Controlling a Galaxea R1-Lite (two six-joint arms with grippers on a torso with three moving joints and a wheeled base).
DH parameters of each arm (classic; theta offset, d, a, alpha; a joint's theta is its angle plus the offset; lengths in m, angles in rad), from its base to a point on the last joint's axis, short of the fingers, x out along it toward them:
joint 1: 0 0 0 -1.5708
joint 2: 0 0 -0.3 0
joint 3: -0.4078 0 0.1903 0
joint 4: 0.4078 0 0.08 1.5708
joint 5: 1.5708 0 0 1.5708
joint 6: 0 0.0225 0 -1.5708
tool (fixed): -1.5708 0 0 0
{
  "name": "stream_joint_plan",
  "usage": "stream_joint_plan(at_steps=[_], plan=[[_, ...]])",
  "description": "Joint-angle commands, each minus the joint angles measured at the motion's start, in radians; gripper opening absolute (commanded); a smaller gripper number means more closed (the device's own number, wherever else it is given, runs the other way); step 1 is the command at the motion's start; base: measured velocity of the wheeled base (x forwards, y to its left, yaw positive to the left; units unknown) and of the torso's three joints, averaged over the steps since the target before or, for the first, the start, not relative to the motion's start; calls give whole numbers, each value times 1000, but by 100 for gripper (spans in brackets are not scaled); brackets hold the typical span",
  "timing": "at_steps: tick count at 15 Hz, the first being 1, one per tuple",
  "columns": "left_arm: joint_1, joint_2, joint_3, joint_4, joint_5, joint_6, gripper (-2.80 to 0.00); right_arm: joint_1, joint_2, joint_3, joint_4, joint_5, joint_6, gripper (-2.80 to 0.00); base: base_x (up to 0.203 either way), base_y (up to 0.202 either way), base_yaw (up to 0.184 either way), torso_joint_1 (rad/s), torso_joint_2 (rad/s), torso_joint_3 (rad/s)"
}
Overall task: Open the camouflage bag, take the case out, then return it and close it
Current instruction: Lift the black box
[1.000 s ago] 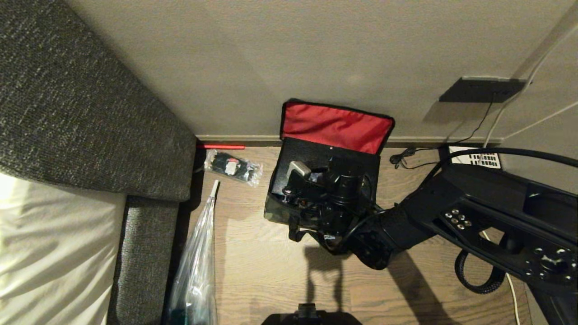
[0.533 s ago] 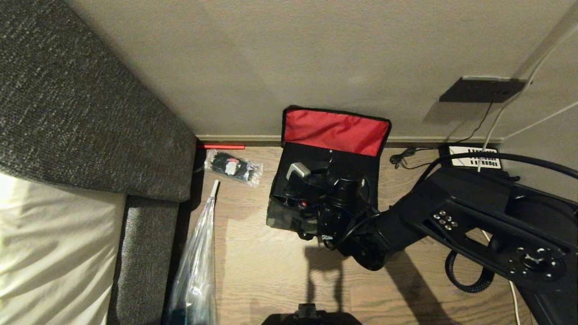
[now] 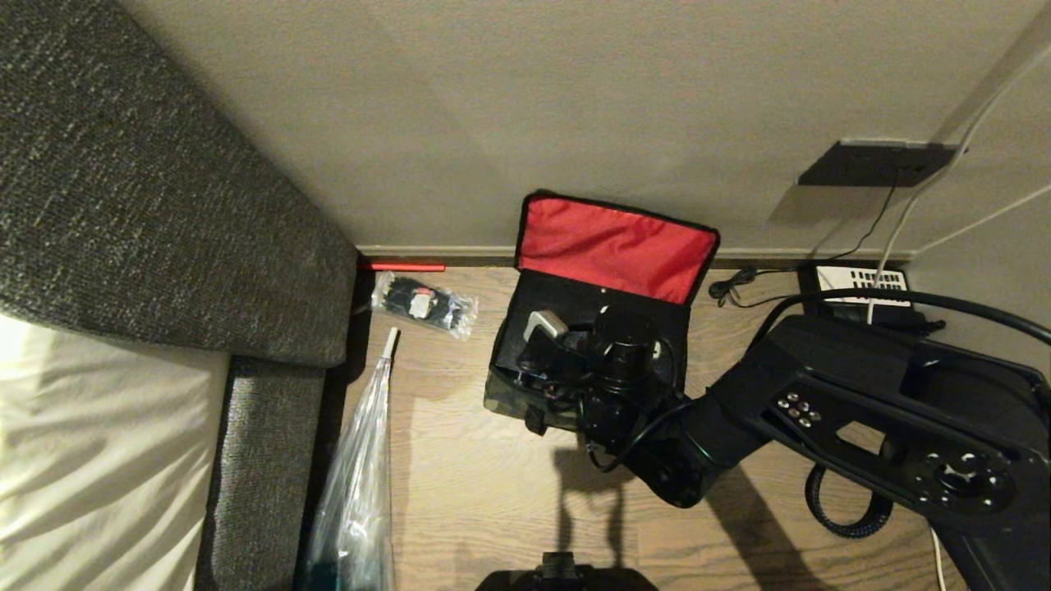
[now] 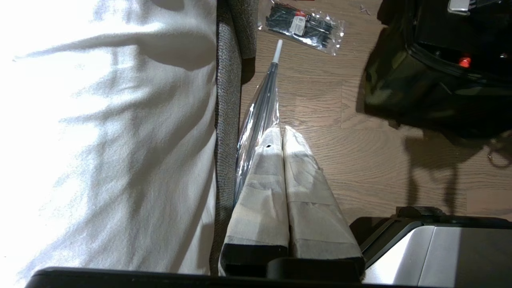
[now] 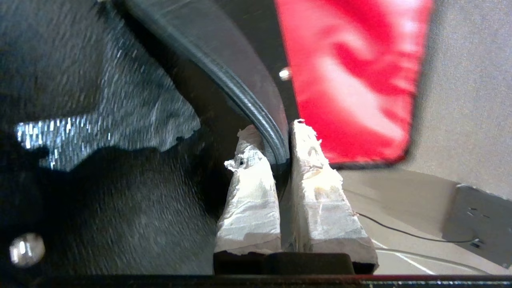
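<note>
From the head camera I see the camouflage bag (image 3: 525, 394), a boxy soft bag of green, brown and black fabric, sitting on the wooden plank floor (image 3: 493, 492) right against the beige wall (image 3: 525, 107), its lid thrown back so the red lining (image 3: 612, 246) leans up on the wall. Inside it sits the case (image 3: 566, 300), a black rectangular hard box, with the silver end of my right wrist camera showing beside my arm. My right gripper (image 5: 276, 150) is down in the open bag, and my right wrist camera shows its two tape-wrapped fingers (image 5: 314, 168) pinched on the long black handle (image 5: 256, 108), which runs between their tips, with silvery inner lining (image 5: 120, 120) off to one side. In my left wrist camera the case's small red button (image 4: 464, 62) peeks over the bag's camouflage wall. My left gripper (image 4: 282, 134) hangs idle above the floor close by the bed, its padded fingers pressed flat together with nothing between them. To the bag's left lie a clear packet of black ties (image 3: 423, 305) and a long clear plastic sleeve with a white tip (image 3: 361, 468), next to the grey woven bed frame (image 3: 148, 189) and its white sheet (image 3: 90, 460). A black phone with a white keypad (image 3: 862, 287) rests at the wall to the right.
</note>
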Motion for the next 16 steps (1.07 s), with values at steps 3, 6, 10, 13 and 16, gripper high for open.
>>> stream_joint_plan(at_steps=[3,6,10,13,16], plan=[[0,1,0,1,0,0,-280,-21,4,8,-9,1,-9,-280,0,0,0,0,0,0],[0,1,0,1,0,0,-280,-25,24,3,-14,2,-11,-280,0,0,0,0,0,0],[0,1,0,1,0,0,-280,-37,108,-11,-23,1,-1,-280,0,0,0,0,0,0],[0,1,0,1,0,0,-280,-41,162,-43,-48,1,17,-280,0,0,0,0,0,0],[0,1,0,1,0,0,-280,-41,160,-56,-56,3,19,-280,0,0,0,0,0,0]])
